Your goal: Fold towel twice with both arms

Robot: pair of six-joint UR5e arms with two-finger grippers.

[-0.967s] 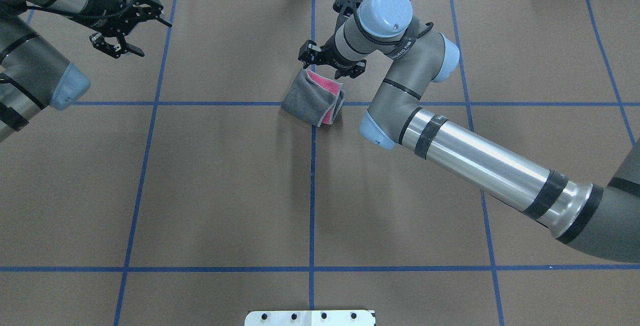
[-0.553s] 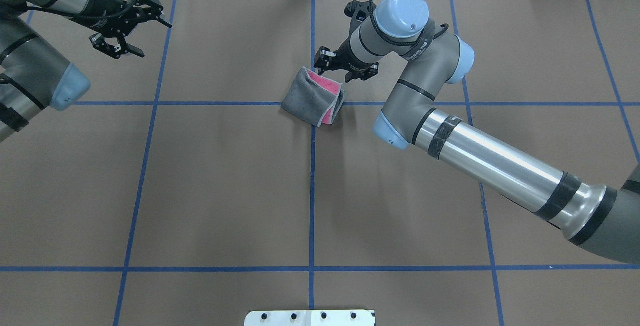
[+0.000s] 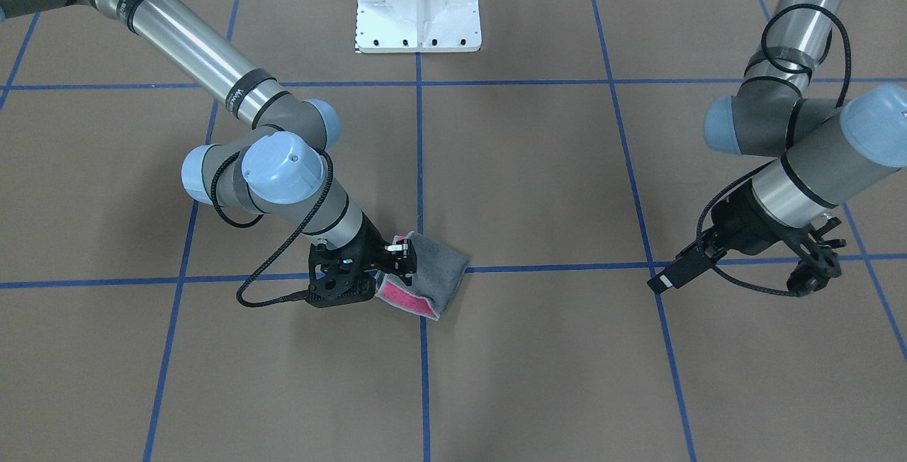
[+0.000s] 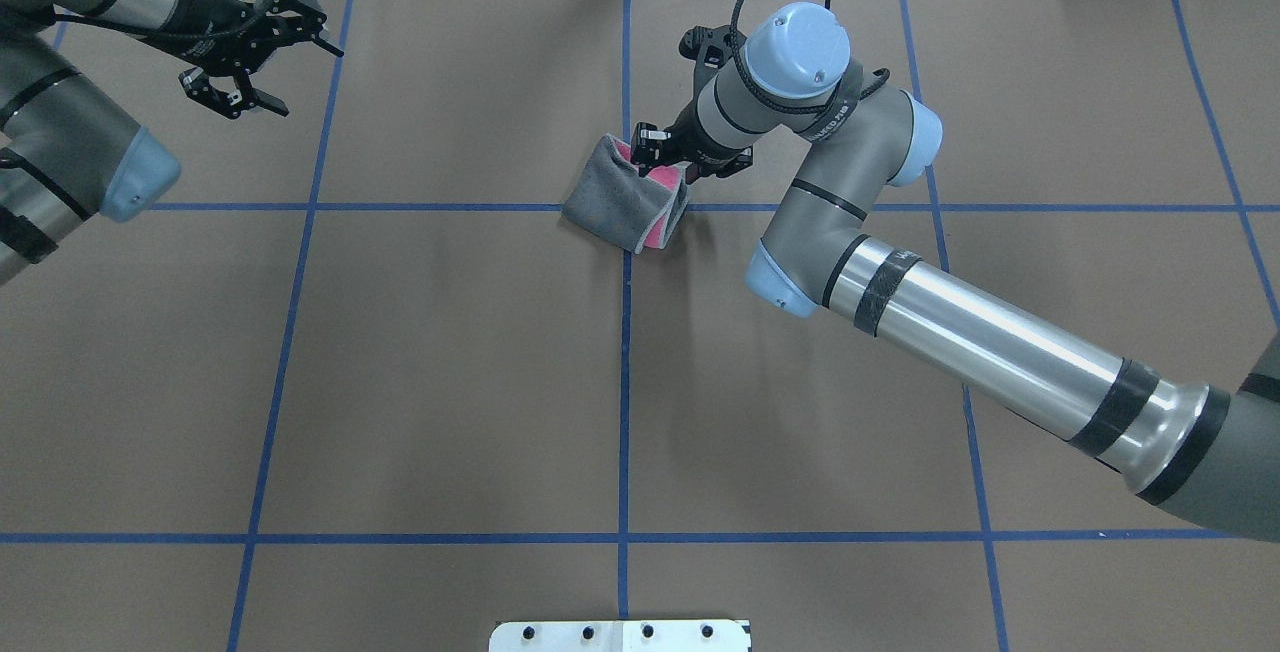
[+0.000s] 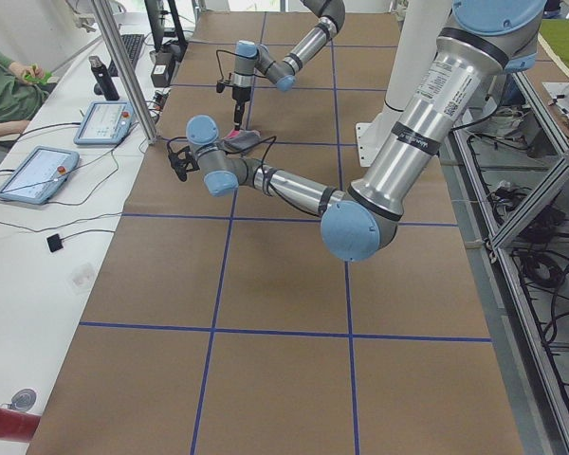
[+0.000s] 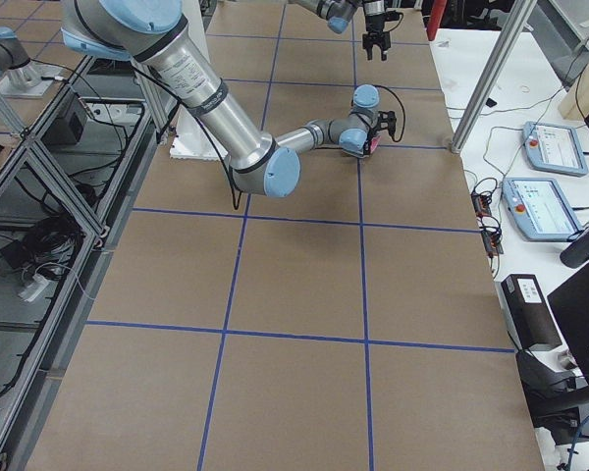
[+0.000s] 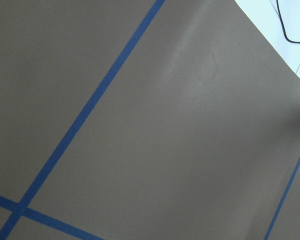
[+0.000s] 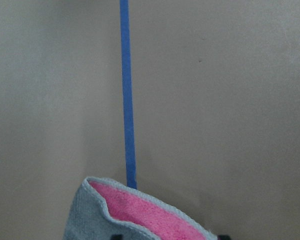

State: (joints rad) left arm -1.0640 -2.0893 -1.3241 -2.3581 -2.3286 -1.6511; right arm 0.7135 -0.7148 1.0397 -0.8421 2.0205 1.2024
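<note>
Soft, limp terry: the towel [image 4: 610, 194] lies folded on the tabletop [image 4: 450, 362]. We'd pinch its stitched edge, which the right gripper [image 4: 668, 157] straddles with jaws spread; the left gripper [image 4: 310, 80] hangs spread, well apart.

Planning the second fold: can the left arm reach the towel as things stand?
Probably yes: bare table lies between the open left end effector and the grey side of the towel. The right end effector straddles the pink edge.
</note>
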